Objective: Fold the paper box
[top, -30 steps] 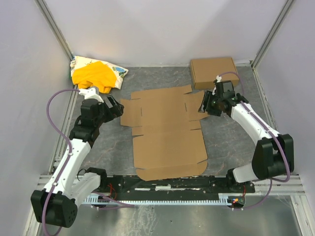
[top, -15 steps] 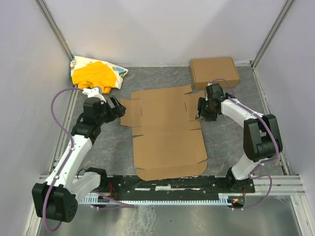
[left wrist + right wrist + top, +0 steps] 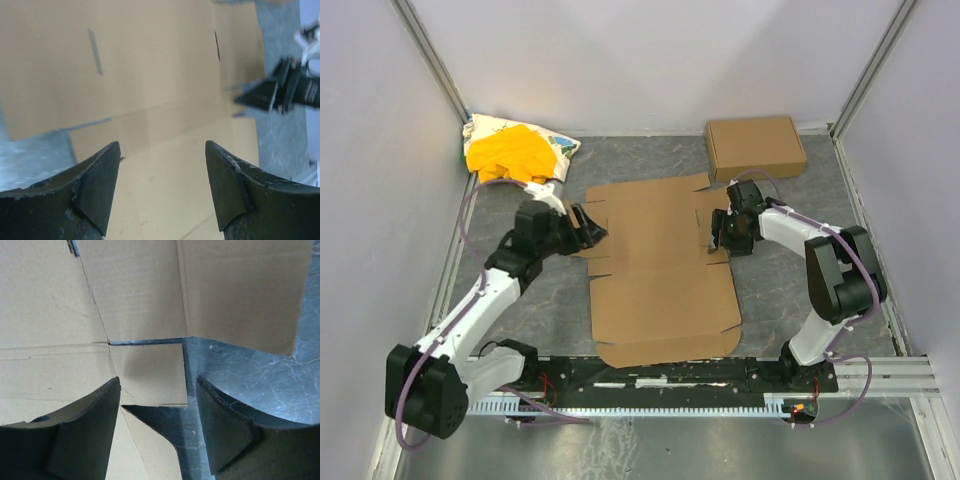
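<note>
The paper box (image 3: pixel 660 270) lies flat and unfolded on the grey table, a brown die-cut sheet with flaps, slits and creases. My left gripper (image 3: pixel 592 228) is open above the sheet's left side flap; the left wrist view shows it (image 3: pixel 162 145) empty, with cardboard (image 3: pixel 150 75) beneath. My right gripper (image 3: pixel 717 232) is open at the sheet's right edge. In the right wrist view it (image 3: pixel 159 382) is low over a small side tab (image 3: pixel 150 375) and bare table, holding nothing. The right gripper also shows in the left wrist view (image 3: pixel 272 95).
A ready-made brown box (image 3: pixel 755 147) stands at the back right. A yellow-and-white cloth heap (image 3: pixel 515 150) lies at the back left. Grey walls enclose the table on three sides. A metal rail (image 3: pixel 670 375) runs along the near edge.
Both grippers have moved inward to the sheet: the left one rightward over the left flap, the right one leftward and nearer over the right edge tabs. The sheet has not moved.
</note>
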Robot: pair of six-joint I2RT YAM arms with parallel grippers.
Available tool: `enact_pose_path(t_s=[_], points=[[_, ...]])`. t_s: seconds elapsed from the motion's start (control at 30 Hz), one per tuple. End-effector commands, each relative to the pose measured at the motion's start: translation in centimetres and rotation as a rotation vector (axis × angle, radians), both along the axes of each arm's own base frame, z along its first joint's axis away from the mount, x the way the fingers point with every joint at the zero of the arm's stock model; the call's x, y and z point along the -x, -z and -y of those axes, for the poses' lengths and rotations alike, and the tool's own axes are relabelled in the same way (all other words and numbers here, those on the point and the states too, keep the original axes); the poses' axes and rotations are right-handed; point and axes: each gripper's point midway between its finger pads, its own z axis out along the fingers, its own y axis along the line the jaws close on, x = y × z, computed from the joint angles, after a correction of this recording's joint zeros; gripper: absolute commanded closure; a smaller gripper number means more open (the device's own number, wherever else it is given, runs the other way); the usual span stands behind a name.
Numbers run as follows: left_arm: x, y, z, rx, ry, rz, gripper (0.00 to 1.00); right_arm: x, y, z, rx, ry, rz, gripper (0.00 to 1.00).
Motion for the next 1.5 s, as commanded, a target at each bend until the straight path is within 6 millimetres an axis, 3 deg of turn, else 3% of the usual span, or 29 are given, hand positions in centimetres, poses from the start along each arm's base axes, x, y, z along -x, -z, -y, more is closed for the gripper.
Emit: enact_pose_path(t_s=[0.0,0.27,0.6,0.97,1.3,1.47], points=[[1.8,1.8,4.8,-0.009,0.077,-0.019,0.26,-0.2,0.6,-1.1,-0.020,-0.029,0.011,0.30],[3.6,7.8,6.5,-0.152,0.085,-0.148,0.29,-0.1,0.4,-1.8,-0.037,-0.050,0.017,0.32],[5.0,14.2,7.5,-0.275,0.134,-0.302,0.33,-0.2,-2.6,-3.7,-0.115,-0.085,0.075,0.35],[5.8,17.0,7.8,-0.318,0.152,-0.368,0.34,-0.4,-5.8,-6.1,-0.163,-0.137,0.143,0.36],[6.2,17.6,7.7,-0.323,0.155,-0.384,0.35,0.0,-4.1,-9.0,-0.155,-0.186,0.112,0.38],[6.4,17.7,7.5,-0.330,0.156,-0.388,0.35,-0.1,-2.5,-9.0,-0.103,-0.175,0.085,0.40]])
